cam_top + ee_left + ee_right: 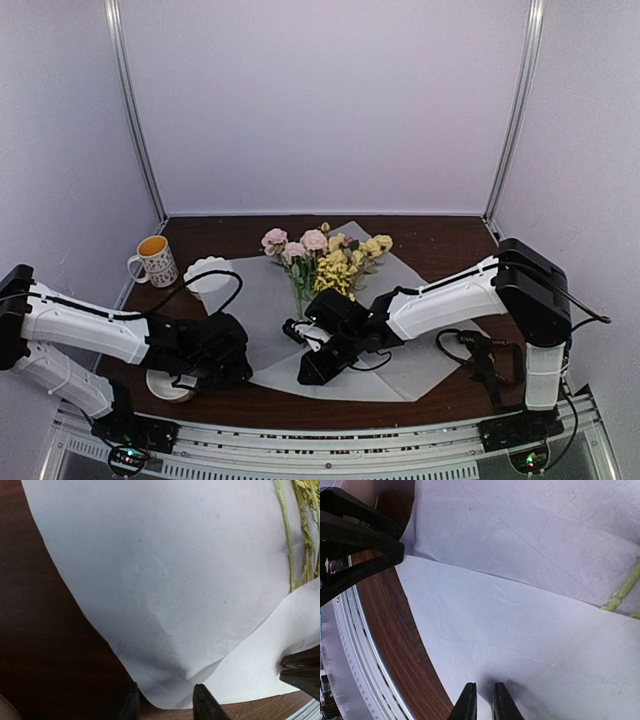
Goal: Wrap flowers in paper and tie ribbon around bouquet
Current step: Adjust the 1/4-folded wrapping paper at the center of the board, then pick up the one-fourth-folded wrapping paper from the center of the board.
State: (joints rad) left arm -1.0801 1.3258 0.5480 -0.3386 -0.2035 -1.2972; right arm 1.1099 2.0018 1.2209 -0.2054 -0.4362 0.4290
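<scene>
A dark brown wood-grain table point(440, 245) stands in a booth with plain pale lilac walls point(320, 100). A slim metal post point(135, 110) rises at each back corner. A perforated metal rail point(300, 440) runs along the near edge, where my two white arms are bolted.

The paper point(265, 300) lies across the middle of the table, turned like a diamond with one corner toward the back. The flowers point(325, 250) lie on it. Their blooms are toward the back wall, pink on the left and yellow on the right, and the thin green stems point toward me.

At the back left of the table stands a white patterned mug point(153, 260) with something orange inside. Just right of it is a white fluted bowl point(205, 272). A second bowl point(168, 385) sits near the front edge, partly hidden under my left arm.

My left gripper point(165, 690) is low at the near left edge of the paper. Its fingers stand apart. The curled edge of the sheet lies in the gap between them, but they grip nothing.

My right gripper point(484, 686) reaches to the near middle of the sheet. Its fingers are almost together, with only a slit between them, and they pinch a flap of the paper. The flap is lifted and folded over the flat sheet beneath — the lower ends of the stems disappear under it.
</scene>
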